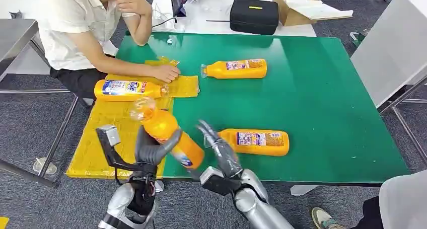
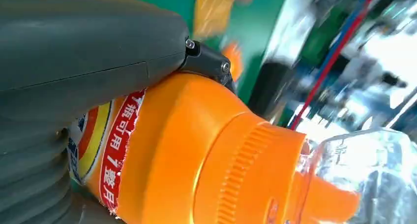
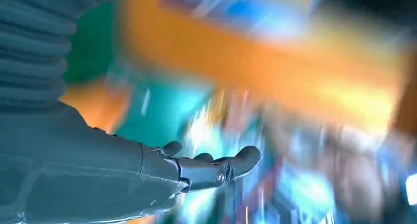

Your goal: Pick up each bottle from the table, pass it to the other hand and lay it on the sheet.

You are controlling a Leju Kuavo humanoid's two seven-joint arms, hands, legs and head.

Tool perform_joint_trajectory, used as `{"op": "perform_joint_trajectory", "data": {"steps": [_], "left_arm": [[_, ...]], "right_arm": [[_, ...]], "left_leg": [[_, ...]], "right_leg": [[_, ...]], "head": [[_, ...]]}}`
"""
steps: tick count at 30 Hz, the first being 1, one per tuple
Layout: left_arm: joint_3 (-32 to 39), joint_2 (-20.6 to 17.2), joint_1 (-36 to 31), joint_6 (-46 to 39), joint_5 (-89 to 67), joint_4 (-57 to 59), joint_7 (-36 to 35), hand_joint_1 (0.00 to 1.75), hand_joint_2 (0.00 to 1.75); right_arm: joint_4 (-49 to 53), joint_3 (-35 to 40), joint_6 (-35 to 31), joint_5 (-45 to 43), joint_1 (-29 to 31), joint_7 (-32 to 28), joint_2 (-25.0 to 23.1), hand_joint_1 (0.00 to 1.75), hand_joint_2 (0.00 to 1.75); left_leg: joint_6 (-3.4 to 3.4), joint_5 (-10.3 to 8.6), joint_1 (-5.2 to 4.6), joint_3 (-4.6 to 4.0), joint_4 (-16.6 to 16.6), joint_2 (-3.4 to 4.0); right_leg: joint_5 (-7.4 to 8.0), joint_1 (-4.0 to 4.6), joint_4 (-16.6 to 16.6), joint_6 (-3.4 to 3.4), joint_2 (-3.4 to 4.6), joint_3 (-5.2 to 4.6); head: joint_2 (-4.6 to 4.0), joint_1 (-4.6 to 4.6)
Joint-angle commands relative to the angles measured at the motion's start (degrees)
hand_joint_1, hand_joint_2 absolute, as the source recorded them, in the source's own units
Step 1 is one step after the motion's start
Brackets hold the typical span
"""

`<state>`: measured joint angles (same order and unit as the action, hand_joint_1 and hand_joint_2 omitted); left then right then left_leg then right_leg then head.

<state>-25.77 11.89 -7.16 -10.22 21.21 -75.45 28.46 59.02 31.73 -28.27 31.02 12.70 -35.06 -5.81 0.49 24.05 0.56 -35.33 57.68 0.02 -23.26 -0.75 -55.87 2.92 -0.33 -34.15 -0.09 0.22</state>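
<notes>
The held bottle [image 1: 166,133] is orange with a clear cap. It tilts in the air above the near edge of the green table [image 1: 322,88], cap end up and toward the yellow sheet [image 1: 100,133], base end lower and toward the robot's right. The left hand [image 1: 153,148] grips it around the body: dark fingers curl over the side of the bottle, closed snugly on it. In the left wrist view the thick grey thumb [image 2: 88,42] presses along the labelled body of the same bottle [image 2: 196,155], with the ribbed neck and clear cap sticking out past the hand. The left arm rises from below the table edge, wrist bent upward.

The right hand [image 1: 219,148] stands just beside the bottle's base end. Its fingers are extended and apart, holding nothing; whether a fingertip touches the bottle cannot be told. In the right wrist view its fingers [image 3: 216,167] lie nearly straight, palm bare, against a blurred orange shape. The right forearm comes up from the near table edge.

A second bottle [image 1: 128,89] lies on its side on the sheet at the far end, and a person's hand [image 1: 166,73] rests on the sheet just beyond its cap end. A third bottle [image 1: 257,142] lies on the bare table right of the right hand. A fourth bottle [image 1: 236,68] lies farther back on the table.
</notes>
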Motion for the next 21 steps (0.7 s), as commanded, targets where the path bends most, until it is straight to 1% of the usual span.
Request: {"op": "perform_joint_trajectory", "data": {"steps": [1, 2, 3, 4, 5, 6, 7, 8, 10, 11, 13, 14, 16, 18, 19, 20, 21], "left_arm": [[5.16, -3.8, -1.97, -12.08, -18.58, -1.99, 0.26, 1.75, 1.75], [5.92, -3.78, -2.32, -13.09, -21.08, -1.21, 0.82, 1.75, 1.75], [6.47, -3.73, -2.47, -13.5, -21.87, -0.88, 1.03, 1.75, 1.75], [6.47, -3.73, -2.47, -13.5, -21.87, -0.88, 1.03, 1.75, 1.75], [7.16, -4.47, -3.11, -15.5, -26.05, 0.52, 0.48, 1.75, 1.75], [7.16, -4.47, -3.11, -15.5, -26.05, 0.52, 0.48, 1.75, 1.75], [7.82, -4.7, -3.62, -16.02, -27.64, 1.67, 0.64, 1.75, 1.75], [7.76, -5.15, -4.32, -17.54, -32.11, 3.18, -0.36, 1.75, 1.75], [8.24, -5.18, -5.02, -18.24, -33.41, 4.61, -0.42, 1.75, 1.75], [6.09, -7.09, -7.08, -21.35, -45.19, 8.75, -3.65, 1.75, 1.75], [5.43, -8.09, -10.58, -19.21, -53.81, 15.87, -7.29, 1.75, 1.75], [5.88, -7.91, -11.06, -19.19, -53.95, 16.98, -6.71, 1.75, 1.75], [5.88, -7.91, -11.06, -19.19, -53.95, 16.98, -6.71, 1.75, 1.75], [5.88, -7.91, -11.06, -19.19, -53.95, 16.98, -6.71, 1.75, 1.75], [5.31, -8.08, -11.32, -18.86, -55.21, 17.43, -6.61, 1.75, 1.75], [3.74, -8.93, -12.72, -16.96, -58.97, 19.88, -9.43, 1.75, 1.75], [3.17, -9.56, -14.05, -15.51, -61.41, 21.88, -11.0, 1.75, 1.75]], "right_arm": [[9.51, -16.72, -11.73, 27.72, -9.22, 0.15, 0.55, 0.0, 0.0], [11.55, -19.44, -11.73, 29.6, -10.65, -0.97, -0.37, 0.0, 0.0], [12.05, -20.1, -11.73, 28.07, -11.22, -2.09, -0.74, 0.0, 0.0], [12.05, -20.1, -11.73, 28.07, -11.22, -2.09, -0.74, 0.0, 0.0], [13.42, -20.32, -11.73, 26.37, -12.05, -3.02, -0.74, 0.0, 0.0], [13.42, -20.32, -11.73, 26.37, -12.05, -3.02, -0.74, 0.0, 0.0], [13.53, -19.59, -11.73, 25.68, -11.9, -2.83, -0.43, 0.0, 0.0], [13.67, -19.13, -11.73, 24.07, -11.73, -2.85, -0.29, 0.0, 0.0], [13.12, -17.97, -11.73, 22.73, -11.1, -2.67, 0.21, 0.0, 0.0], [12.56, -15.43, -11.73, 19.9, -10.25, -2.11, 1.5, 0.0, 0.0], [11.23, -12.02, -11.73, 17.27, -8.23, -0.83, 3.03, 0.0, 0.0], [11.14, -11.85, -11.73, 17.07, -8.03, -0.7, 3.06, 0.0, 0.0], [11.14, -11.85, -11.73, 17.07, -8.03, -0.7, 3.06, 0.0, 0.0], [11.14, -11.85, -11.73, 17.07, -8.03, -0.7, 3.06, 0.0, 0.0], [11.16, -11.84, -11.73, 16.81, -8.15, -0.72, 3.11, 0.0, 0.0], [10.87, -10.76, -11.73, 15.74, -8.0, -1.02, 3.52, 0.0, 0.0], [10.59, -9.98, -11.42, 14.7, -7.75, -1.04, 3.74, 0.0, 0.0]], "left_leg": [[0.0, 0.11, 0.05, 0.27, 0.03, -0.11], [-0.01, 0.06, 0.03, 0.18, -0.01, -0.13], [-0.02, 0.01, 0.0, 0.1, -0.04, -0.19], [-0.01, 0.02, 0.0, 0.11, -0.02, -0.18], [-0.01, 0.0, 0.0, 0.01, -0.01, -0.19], [-0.01, 0.05, 0.03, 0.11, 0.02, -0.2], [0.0, 0.0, -0.02, 0.0, -0.02, -0.19], [0.0, 0.05, 0.01, 0.08, 0.01, -0.17], [-0.01, 0.03, 0.01, 0.11, -0.02, -0.15], [-0.02, 0.05, 0.03, 0.16, -0.01, -0.12], [0.0, -0.03, -0.01, 0.07, -0.07, -0.19], [-0.02, -0.04, 0.01, 0.16, -0.08, -0.18], [-0.01, -0.05, 0.02, 0.19, -0.08, -0.17], [0.0, -0.09, 0.0, 0.04, -0.04, -0.1], [0.0, -0.03, 0.03, 0.14, -0.01, -0.06], [0.01, -0.08, 0.0, 0.04, -0.04, -0.1], [0.01, -0.05, 0.02, 0.12, -0.02, -0.11]], "right_leg": [[-0.13, 0.07, -0.01, -0.15, -0.08, 0.31], [-0.09, 0.04, 0.01, -0.11, -0.1, 0.23], [-0.06, 0.01, 0.01, -0.09, -0.15, 0.14], [-0.07, 0.01, 0.0, -0.1, -0.15, 0.14], [-0.04, 0.0, 0.0, -0.07, -0.17, 0.06], [-0.07, 0.04, -0.01, -0.11, -0.16, 0.16], [-0.02, -0.01, 0.0, -0.06, -0.14, 0.04], [-0.04, 0.02, 0.0, -0.1, -0.1, 0.13], [-0.03, 0.02, 0.01, -0.11, -0.07, 0.14], [-0.03, 0.04, 0.01, -0.14, -0.03, 0.19], [0.01, 0.0, 0.05, -0.07, -0.11, 0.11], [0.01, 0.02, 0.05, -0.14, -0.11, 0.19], [0.02, 0.02, 0.07, -0.14, -0.11, 0.21], [0.03, 0.0, 0.03, -0.07, -0.05, 0.06], [0.02, 0.05, 0.03, -0.11, 0.02, 0.16], [0.04, 0.0, 0.03, -0.05, -0.04, 0.05], [0.0, 0.03, 0.02, -0.09, -0.04, 0.14]], "head": [[0.0, 0.02], [0.0, 0.02], [0.0, 0.0], [0.0, 0.0], [0.0, 0.02], [0.0, 0.0], [0.0, 0.02], [0.0, 0.0], [0.0, 0.02], [0.0, 0.02], [0.0, 0.04], [0.0, 0.0], [0.0, 0.04], [0.0, 0.02], [0.0, 0.0], [0.0, 0.02], [0.0, 0.02]]}}
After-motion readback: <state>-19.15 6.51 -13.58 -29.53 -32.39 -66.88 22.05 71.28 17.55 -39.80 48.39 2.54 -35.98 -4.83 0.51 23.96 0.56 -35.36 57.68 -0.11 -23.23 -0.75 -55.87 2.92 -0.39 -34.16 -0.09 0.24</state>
